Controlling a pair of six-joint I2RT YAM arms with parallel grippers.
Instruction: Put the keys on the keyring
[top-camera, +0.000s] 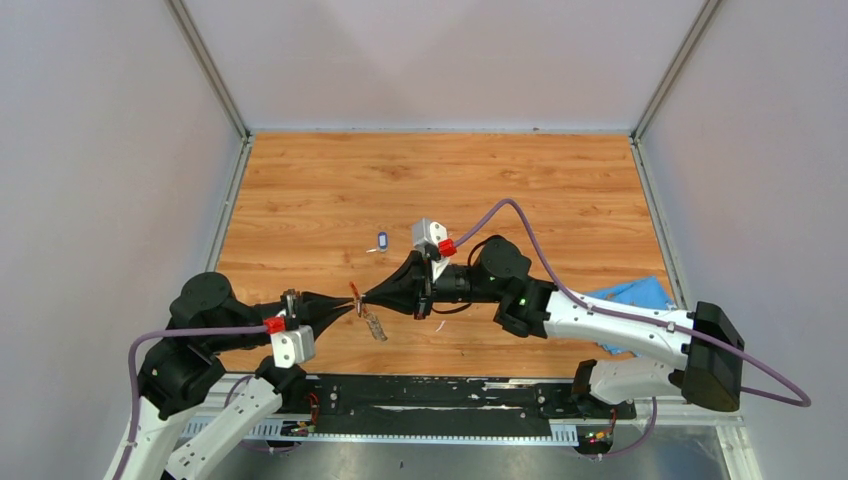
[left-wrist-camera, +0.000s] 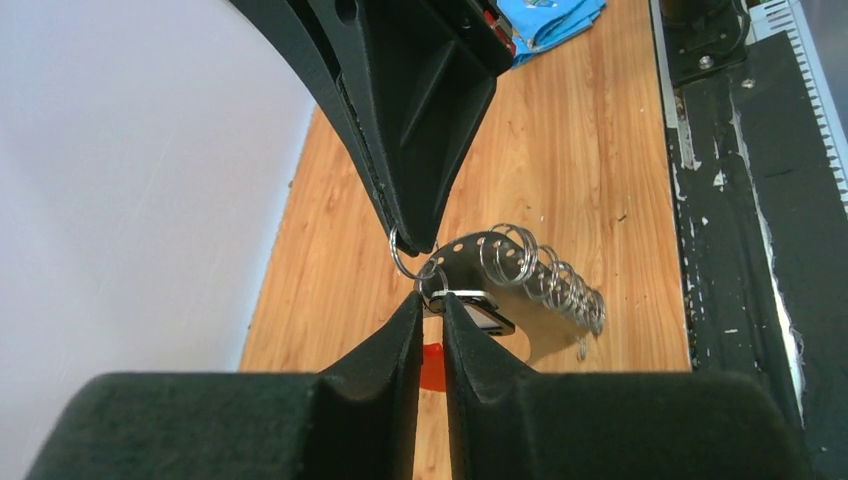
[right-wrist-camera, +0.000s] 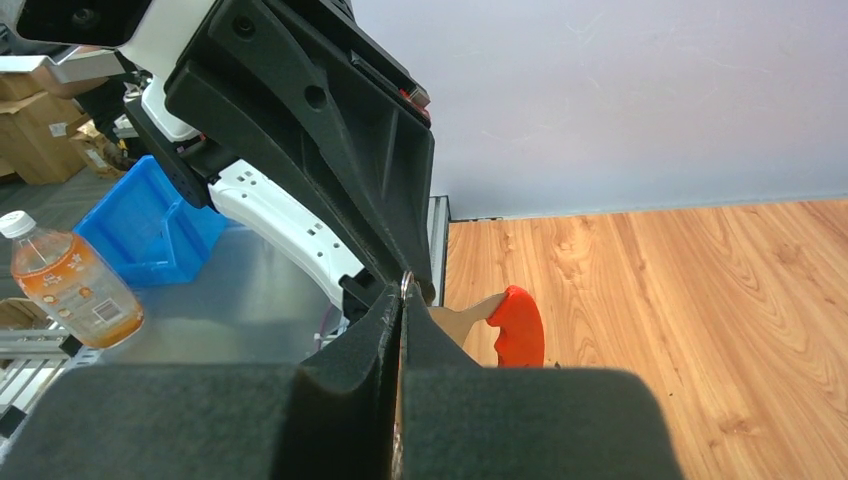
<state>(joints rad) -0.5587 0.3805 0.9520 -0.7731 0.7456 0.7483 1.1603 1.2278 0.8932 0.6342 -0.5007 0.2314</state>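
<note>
My right claw (right-wrist-camera: 402, 296) is clenched on one thin wire loop of the keyring (left-wrist-camera: 530, 270), and its fan of grey loops dangles just below the tip. My left claw (left-wrist-camera: 432, 302) meets it tip to tip, jaws a sliver apart at the keyring's silver metal piece; whether it grips, I cannot tell. A key (top-camera: 382, 240) lies on the table (top-camera: 560, 190), well beyond both claws. I judge it all light, stiff and slippery, so pinch the key flat by its head
</note>
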